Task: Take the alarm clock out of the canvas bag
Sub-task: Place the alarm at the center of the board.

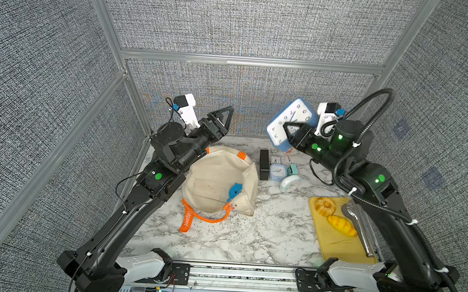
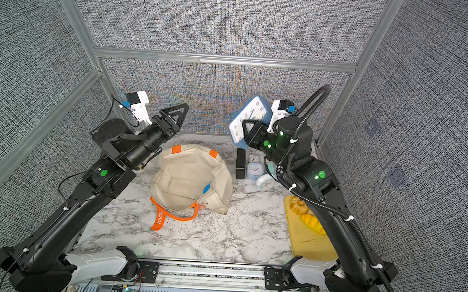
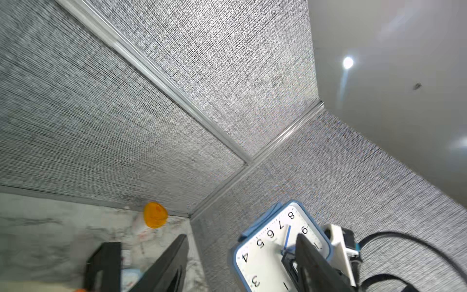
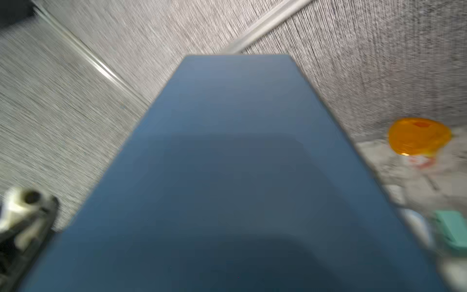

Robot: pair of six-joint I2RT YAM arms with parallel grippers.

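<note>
A large square alarm clock (image 1: pixel 293 119) (image 2: pixel 253 111) with a blue case and white face hangs tilted above the table's back right. My right gripper (image 1: pixel 287 127) (image 2: pixel 245 123) is shut on it, with one finger across the face. The clock's blue side (image 4: pixel 240 177) fills the right wrist view and hides the jaws. The cream canvas bag (image 1: pixel 220 176) (image 2: pixel 189 174) with orange handles lies open at the centre, with a blue round object (image 1: pixel 235 191) inside. My left gripper (image 1: pixel 228 111) (image 2: pixel 183 107) (image 3: pixel 242 236) is open and empty, raised above the bag's back left. The held clock (image 3: pixel 267 252) shows beyond it.
Behind and right of the bag stand a black box (image 1: pixel 264 165), a small light-blue clock (image 1: pixel 278 172) and a white and mint round clock (image 1: pixel 290 180). A yellow cutting board (image 1: pixel 332 241) with bread pieces and tongs lies front right. An orange object (image 3: pixel 155 215) sits at the back wall.
</note>
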